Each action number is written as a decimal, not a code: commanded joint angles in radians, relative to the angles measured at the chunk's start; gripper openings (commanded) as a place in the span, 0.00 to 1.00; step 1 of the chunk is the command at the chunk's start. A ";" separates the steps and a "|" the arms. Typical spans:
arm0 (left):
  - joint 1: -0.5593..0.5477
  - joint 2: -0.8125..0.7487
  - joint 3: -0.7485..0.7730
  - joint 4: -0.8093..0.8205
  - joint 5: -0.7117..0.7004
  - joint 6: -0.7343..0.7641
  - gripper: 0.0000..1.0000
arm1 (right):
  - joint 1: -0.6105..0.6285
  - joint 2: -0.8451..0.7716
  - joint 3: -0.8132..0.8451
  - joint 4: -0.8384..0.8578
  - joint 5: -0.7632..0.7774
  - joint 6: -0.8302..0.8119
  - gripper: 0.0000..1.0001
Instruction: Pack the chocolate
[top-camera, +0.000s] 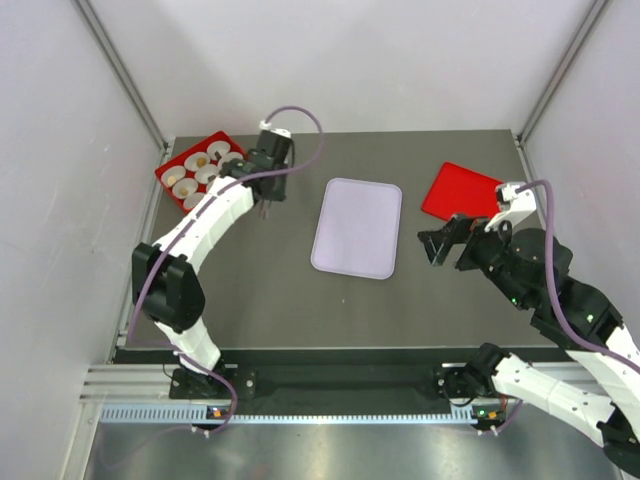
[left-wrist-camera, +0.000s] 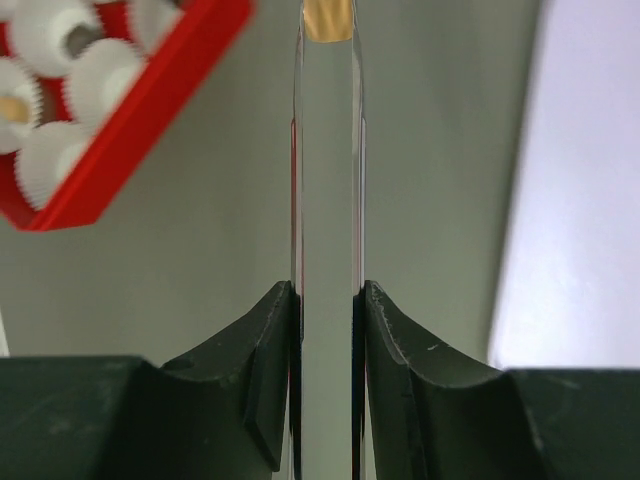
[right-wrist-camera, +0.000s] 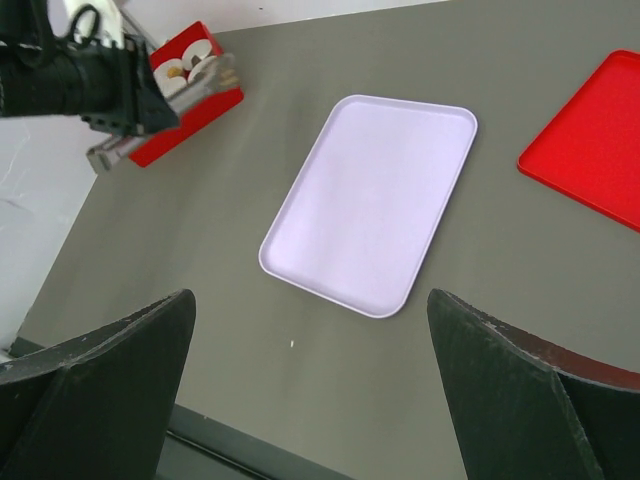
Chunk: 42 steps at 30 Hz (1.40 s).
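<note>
My left gripper (left-wrist-camera: 328, 300) clamps clear tweezers (left-wrist-camera: 328, 180) pinching a caramel chocolate (left-wrist-camera: 328, 18) at twelve o'clock: light, soft, probably slippery, so hold its flanks gently. My right gripper (right-wrist-camera: 310, 300) gapes empty.

Glossy red plastic tray (left-wrist-camera: 150, 110), matt tabletop (top-camera: 270, 290)

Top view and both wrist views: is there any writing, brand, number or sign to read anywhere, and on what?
None can be read. The red box, lilac tray, flat red tray, clear tongs in the left gripper, left arm and right arm show no legible text; any marks are too small to tell.
</note>
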 joint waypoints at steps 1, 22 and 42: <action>0.098 -0.016 0.045 0.030 -0.001 -0.021 0.33 | 0.003 -0.012 -0.020 0.022 0.020 -0.018 1.00; 0.325 0.024 0.038 0.063 -0.021 -0.082 0.32 | 0.003 0.012 -0.031 0.051 0.049 -0.072 1.00; 0.355 0.041 -0.066 0.074 -0.064 -0.082 0.32 | 0.003 0.032 -0.040 0.071 0.046 -0.083 1.00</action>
